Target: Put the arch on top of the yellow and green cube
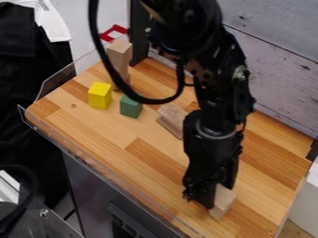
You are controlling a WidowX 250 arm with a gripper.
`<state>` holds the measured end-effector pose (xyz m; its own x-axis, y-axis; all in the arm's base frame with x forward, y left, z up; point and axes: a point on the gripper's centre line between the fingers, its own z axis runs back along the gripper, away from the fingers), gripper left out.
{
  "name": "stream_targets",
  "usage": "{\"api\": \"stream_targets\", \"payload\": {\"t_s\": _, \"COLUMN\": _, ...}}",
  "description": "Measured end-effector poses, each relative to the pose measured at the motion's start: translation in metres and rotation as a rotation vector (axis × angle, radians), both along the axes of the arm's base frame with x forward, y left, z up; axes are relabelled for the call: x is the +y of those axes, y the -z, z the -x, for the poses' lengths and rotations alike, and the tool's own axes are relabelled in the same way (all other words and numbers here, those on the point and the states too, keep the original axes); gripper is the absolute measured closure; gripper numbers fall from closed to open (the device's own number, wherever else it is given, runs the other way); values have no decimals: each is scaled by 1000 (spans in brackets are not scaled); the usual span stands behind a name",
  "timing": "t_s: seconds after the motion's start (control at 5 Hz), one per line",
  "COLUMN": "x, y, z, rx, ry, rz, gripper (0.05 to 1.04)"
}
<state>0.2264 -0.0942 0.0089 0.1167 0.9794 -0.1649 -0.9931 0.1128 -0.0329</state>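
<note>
Camera view: needing square centring of the tool (208, 196) on the pale block (224, 201); being unable to tell whether gripping.

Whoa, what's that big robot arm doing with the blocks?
The black robot arm has its gripper down at a pale wooden block. I can't tell if that's the arch or if it's gripped. The yellow cube and green cube stand a little apart, with no arch on top, so the job isn't done yet.
</note>
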Motion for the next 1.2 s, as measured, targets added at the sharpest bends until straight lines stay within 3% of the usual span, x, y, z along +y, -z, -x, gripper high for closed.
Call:
{"api": "stream_targets", "payload": {"t_s": 0.2, "x": 17, "y": -22, "z": -1, "rx": -60, "ry": -13, "rz": -28, "gripper": 531}}
{"api": "stream_targets", "payload": {"t_s": 0.4, "x": 48, "y": -55, "z": 1, "rx": -101, "ry": -42, "rz": -121, "gripper": 531}}
{"api": "stream_targets", "payload": {"t_s": 0.6, "x": 76, "y": -76, "z": -1, "rx": -157, "ry": -112, "rz": -160, "gripper": 531}}
{"api": "stream_targets", "payload": {"t_s": 1.2, "x": 131, "y": -77, "z": -16, "rx": -155, "ry": -102, "rz": -149, "gripper": 531}}
